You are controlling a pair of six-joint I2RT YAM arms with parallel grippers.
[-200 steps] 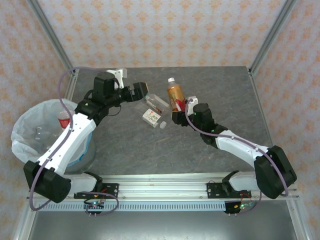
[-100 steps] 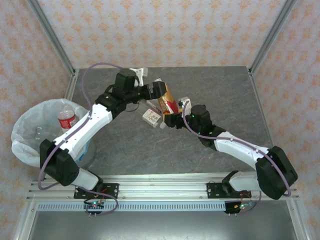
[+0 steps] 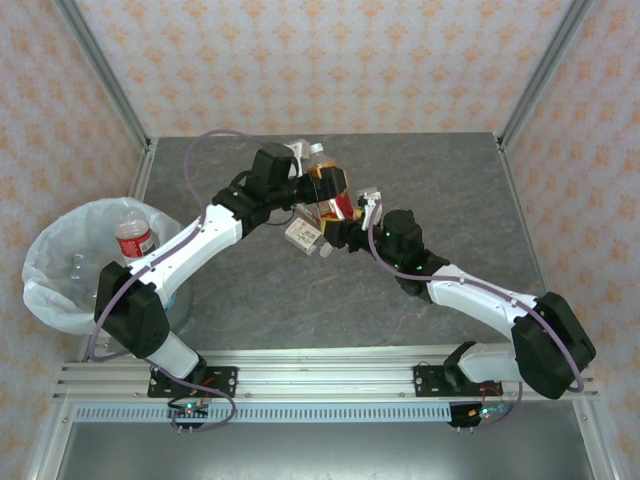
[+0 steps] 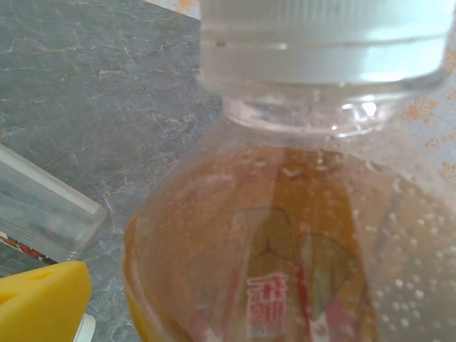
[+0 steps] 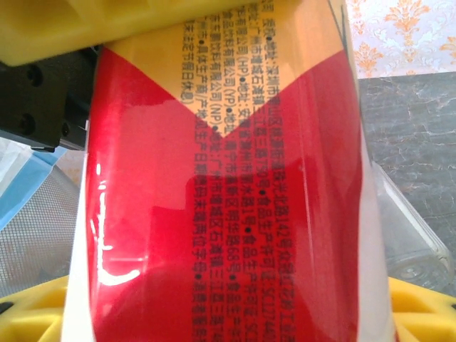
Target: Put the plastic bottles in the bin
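Note:
An orange bottle (image 3: 331,193) with a red label and a white cap hangs tilted above the table's middle back. My right gripper (image 3: 346,226) is shut on its lower part; its yellow pads (image 5: 32,313) flank the red label (image 5: 228,214). My left gripper (image 3: 318,186) stands open around the bottle's upper part. One of its yellow fingers (image 4: 43,303) shows a small gap from the orange bottle (image 4: 285,235). The grey bin (image 3: 50,300) with its white bag stands at the left and holds a red-labelled bottle (image 3: 132,236).
Two clear bottles lie on the grey table under the held one: a white-labelled bottle (image 3: 304,234) and another clear bottle (image 3: 301,209). A clear bottle (image 4: 43,214) lies beyond my left finger. Metal frame posts stand at the back corners.
My left arm moved a little to the right and put its fingers around the orange bottle. My right gripper shifted the bottle left and tilted it.

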